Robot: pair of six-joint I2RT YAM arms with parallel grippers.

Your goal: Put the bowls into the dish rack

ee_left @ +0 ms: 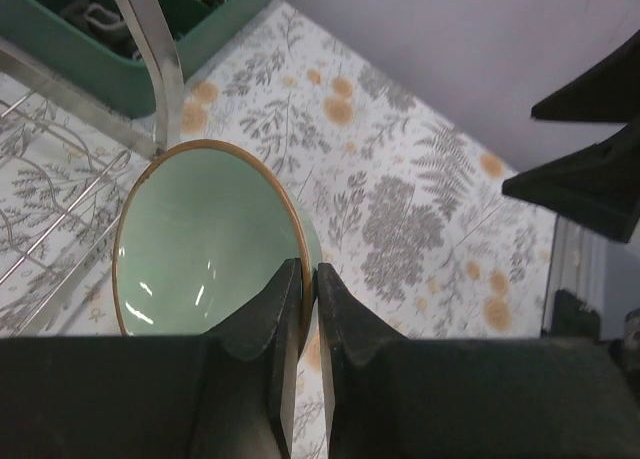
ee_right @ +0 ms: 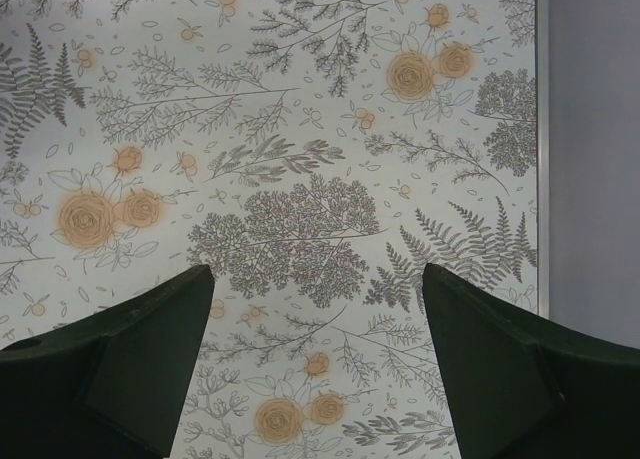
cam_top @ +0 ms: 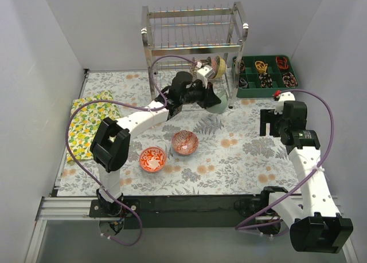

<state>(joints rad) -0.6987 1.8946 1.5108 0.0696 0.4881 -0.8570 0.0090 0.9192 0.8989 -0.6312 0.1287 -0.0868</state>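
Left wrist, green bowl (ee_left: pixel 200 244) tilted on edge

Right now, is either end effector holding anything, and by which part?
Left end effector is shut on the pale green bowl, pinching its rim, one finger inside, one outside. Right end effector is open, holding nothing.

The top camera looks down from behind over the flower-printed table cover (cam_top: pixel 229 154). Both wrist cameras view it closely; left and top share the pale green ceramic bowl (ee_left: pixel 190 249).
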